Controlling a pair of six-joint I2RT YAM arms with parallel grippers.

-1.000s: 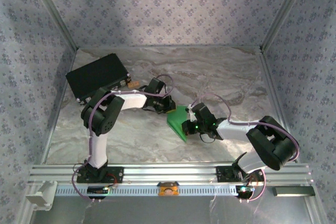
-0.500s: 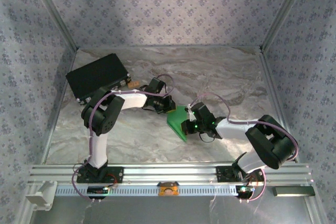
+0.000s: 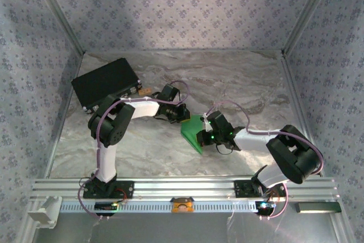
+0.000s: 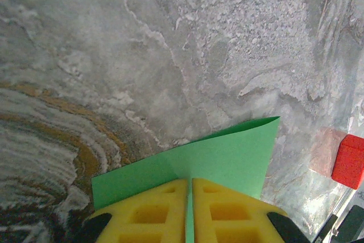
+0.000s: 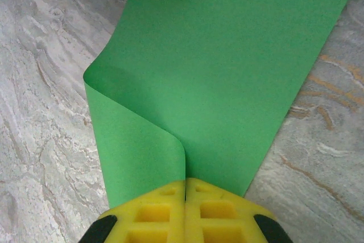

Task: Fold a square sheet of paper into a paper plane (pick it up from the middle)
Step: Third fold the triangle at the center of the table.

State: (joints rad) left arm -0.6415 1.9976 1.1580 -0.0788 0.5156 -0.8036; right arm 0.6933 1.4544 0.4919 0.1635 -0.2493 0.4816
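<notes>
I have both grippers pinched shut on the sheet [image 3: 192,134], which sits just right of centre in the top view, held between them. My left gripper [image 4: 189,200] clamps one edge at the bottom of its wrist view, and the paper spreads up and right beyond the pads. My right gripper [image 5: 185,200] nips a curled-over fold at the bottom of its frame. The left wrist view adds a red block [image 4: 348,160] at its right edge. The top view adds a black case [image 3: 105,83] at upper left.
</notes>
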